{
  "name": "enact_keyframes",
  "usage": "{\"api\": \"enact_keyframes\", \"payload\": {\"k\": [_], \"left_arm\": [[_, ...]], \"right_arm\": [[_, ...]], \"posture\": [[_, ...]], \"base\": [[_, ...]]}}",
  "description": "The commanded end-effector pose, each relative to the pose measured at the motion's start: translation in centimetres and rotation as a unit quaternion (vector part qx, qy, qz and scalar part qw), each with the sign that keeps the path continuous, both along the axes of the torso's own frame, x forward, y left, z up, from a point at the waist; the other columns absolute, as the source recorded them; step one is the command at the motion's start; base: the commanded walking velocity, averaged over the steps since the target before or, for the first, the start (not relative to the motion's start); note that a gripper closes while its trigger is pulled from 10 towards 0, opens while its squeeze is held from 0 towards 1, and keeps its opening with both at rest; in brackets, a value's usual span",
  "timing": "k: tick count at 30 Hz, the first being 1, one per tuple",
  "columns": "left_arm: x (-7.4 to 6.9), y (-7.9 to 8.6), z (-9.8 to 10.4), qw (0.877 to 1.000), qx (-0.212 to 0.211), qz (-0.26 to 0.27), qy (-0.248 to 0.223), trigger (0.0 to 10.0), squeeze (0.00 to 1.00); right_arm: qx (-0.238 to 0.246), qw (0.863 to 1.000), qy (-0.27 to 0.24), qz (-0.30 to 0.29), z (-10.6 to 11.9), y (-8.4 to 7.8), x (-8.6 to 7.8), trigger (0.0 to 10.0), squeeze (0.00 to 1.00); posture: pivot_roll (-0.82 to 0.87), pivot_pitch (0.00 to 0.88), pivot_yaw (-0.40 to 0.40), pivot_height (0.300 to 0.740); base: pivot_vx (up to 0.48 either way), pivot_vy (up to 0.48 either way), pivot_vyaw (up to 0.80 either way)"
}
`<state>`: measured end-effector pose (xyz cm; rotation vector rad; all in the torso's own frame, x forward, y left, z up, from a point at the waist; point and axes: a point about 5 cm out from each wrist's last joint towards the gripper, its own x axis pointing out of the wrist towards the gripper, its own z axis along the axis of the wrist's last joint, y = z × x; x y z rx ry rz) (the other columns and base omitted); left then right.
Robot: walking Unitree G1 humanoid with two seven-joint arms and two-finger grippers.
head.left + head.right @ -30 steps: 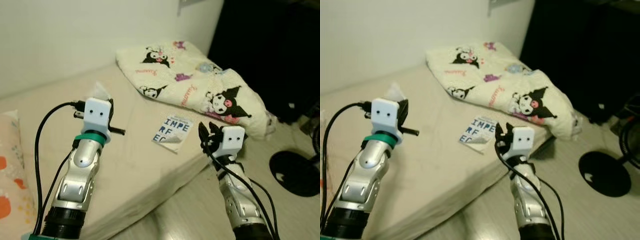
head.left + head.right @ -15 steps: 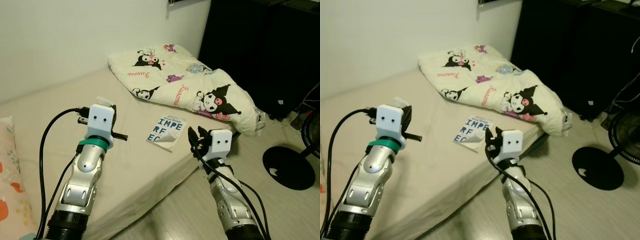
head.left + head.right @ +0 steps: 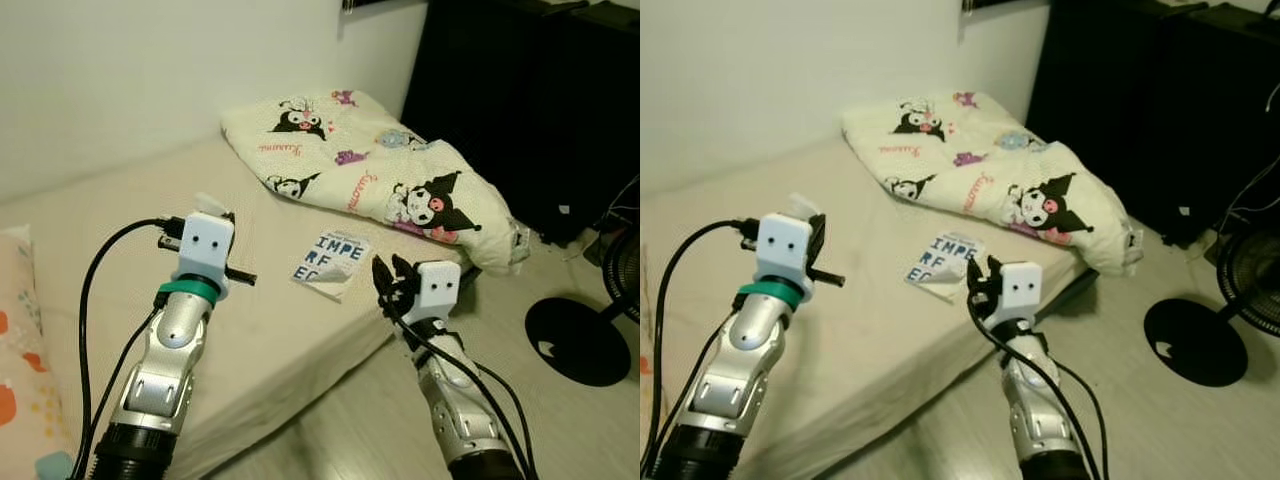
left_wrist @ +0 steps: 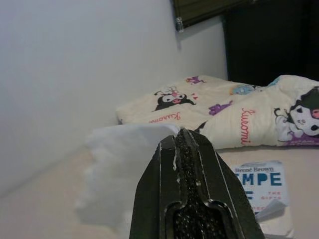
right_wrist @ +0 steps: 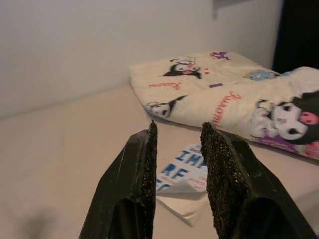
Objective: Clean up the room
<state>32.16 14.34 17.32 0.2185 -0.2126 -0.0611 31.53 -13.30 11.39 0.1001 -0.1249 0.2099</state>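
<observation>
Over the middle of the bed (image 3: 280, 330), the left gripper (image 4: 185, 144) has its black fingers pressed together on a crumpled white tissue (image 4: 122, 172), which bulges out to one side of the jaws. Further right a book (image 3: 331, 264) lies flat near the bed's front edge, its cover corner curled up, just below the folded cartoon-print blanket (image 3: 400, 185) at the far right corner. The right gripper (image 5: 178, 149) hovers at that front edge with jaws parted and holding nothing — the book sits just beyond its fingertips, seen through the gap.
</observation>
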Motion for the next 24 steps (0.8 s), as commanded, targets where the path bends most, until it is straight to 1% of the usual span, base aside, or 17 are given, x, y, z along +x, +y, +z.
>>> {"api": "enact_keyframes", "payload": {"k": [1,7,19,24], "left_arm": [[-0.12,-0.06,-0.69,1.0,0.0,0.0,0.011,10.0,0.0],[-0.11,-0.07,-0.75,1.0,-0.001,0.002,0.013,10.0,0.0],[-0.15,0.1,-0.71,1.0,-0.001,0.004,0.013,10.0,0.0],[-0.09,0.15,-0.78,1.0,0.0,0.008,0.015,10.0,0.0]], "right_arm": [[0.002,1.0,0.007,-0.002,-0.47,-0.07,-0.15,10.0,0.0],[0.003,1.0,0.007,-0.003,-0.49,-0.19,-0.1,10.0,0.0],[0.002,1.0,0.007,-0.005,-0.48,-0.29,-0.04,10.0,0.0],[0.002,1.0,0.008,-0.005,-0.51,-0.3,-0.01,10.0,0.0]], "posture": [[-0.03,0.022,0.049,0.74],[-0.03,0.022,0.049,0.74],[-0.03,0.025,0.049,0.74],[-0.03,0.023,0.048,0.74]], "base": [[0.0,-0.382,0.0],[0.0,-0.36,0.0],[0.0,-0.446,0.0],[0.0,0.0,0.0]]}}
